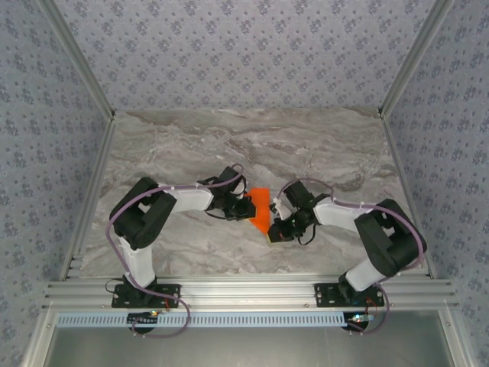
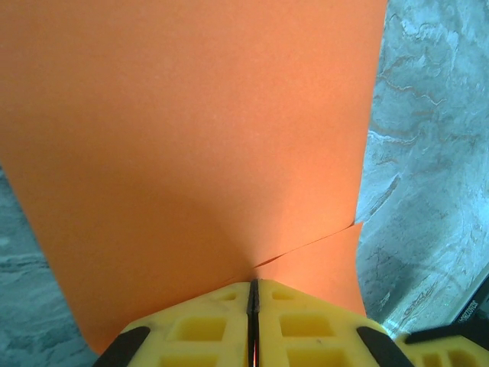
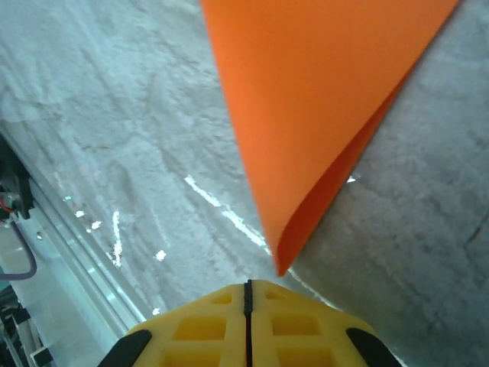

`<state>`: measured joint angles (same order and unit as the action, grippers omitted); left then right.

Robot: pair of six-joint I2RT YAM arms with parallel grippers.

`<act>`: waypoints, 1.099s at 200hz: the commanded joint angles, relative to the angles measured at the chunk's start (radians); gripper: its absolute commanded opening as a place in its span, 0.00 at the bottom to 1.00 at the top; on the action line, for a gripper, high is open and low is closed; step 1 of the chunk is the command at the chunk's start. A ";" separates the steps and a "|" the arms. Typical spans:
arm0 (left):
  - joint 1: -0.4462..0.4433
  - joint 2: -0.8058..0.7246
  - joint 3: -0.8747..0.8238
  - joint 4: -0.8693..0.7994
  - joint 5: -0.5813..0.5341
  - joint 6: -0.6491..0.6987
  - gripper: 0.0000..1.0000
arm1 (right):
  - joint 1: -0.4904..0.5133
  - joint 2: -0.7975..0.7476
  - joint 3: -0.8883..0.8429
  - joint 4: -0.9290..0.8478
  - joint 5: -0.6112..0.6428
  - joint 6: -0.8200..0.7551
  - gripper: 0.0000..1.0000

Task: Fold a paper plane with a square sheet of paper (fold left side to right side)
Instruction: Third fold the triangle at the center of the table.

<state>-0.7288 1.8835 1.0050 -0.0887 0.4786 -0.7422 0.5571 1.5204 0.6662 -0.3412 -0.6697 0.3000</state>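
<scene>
**Ana:** Yellow fingers (image 2: 199,329) of the left gripper (image 2: 252,287) sit closest to the lens. They are pressed together, and the sheet (image 2: 191,130) runs straight down into the seam between them.

**Ben:** So it is clamped on the sheet?

**Ana:** It looks so; a sliver of orange shows inside the seam. The sheet spreads away ahead of the tips. A free edge slants up to the right from the pinch, so two layers overlap there.

**Ben:** And seen from above?

**Ana:** The left gripper (image 1: 244,208) is at the sheet's left edge. The sheet (image 1: 260,206) lies between the two arms over the middle of the table (image 1: 229,145). Its long axis runs far to near and leans a little right at the near end. The right gripper (image 1: 275,232) is at that near end.

**Ben:** Is the right one holding anything?

**Ana:** Its fingers (image 3: 306,325) are together as well. On its wrist camera a bent corner of the sheet (image 3: 321,92) points down at the right gripper (image 3: 246,287). The corner ends just ahead of the tips, a shade right of the seam. I cannot tell whether it is caught.

**Ben:** What does the next move hang on?

**Ana:** My guess is that bend. It is a soft loop rather than a crease, and it lies directly ahead of the right fingers. The left side already has its hold.
</scene>
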 commanded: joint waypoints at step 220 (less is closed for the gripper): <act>-0.085 -0.153 -0.111 0.107 -0.020 -0.034 0.10 | 0.018 0.192 0.073 -0.040 0.244 0.128 0.00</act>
<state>-0.7807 1.7428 0.9031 -0.0437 0.4328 -0.7547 0.5869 1.6588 0.7750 -0.3168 -0.5560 0.4370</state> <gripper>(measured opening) 0.110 0.059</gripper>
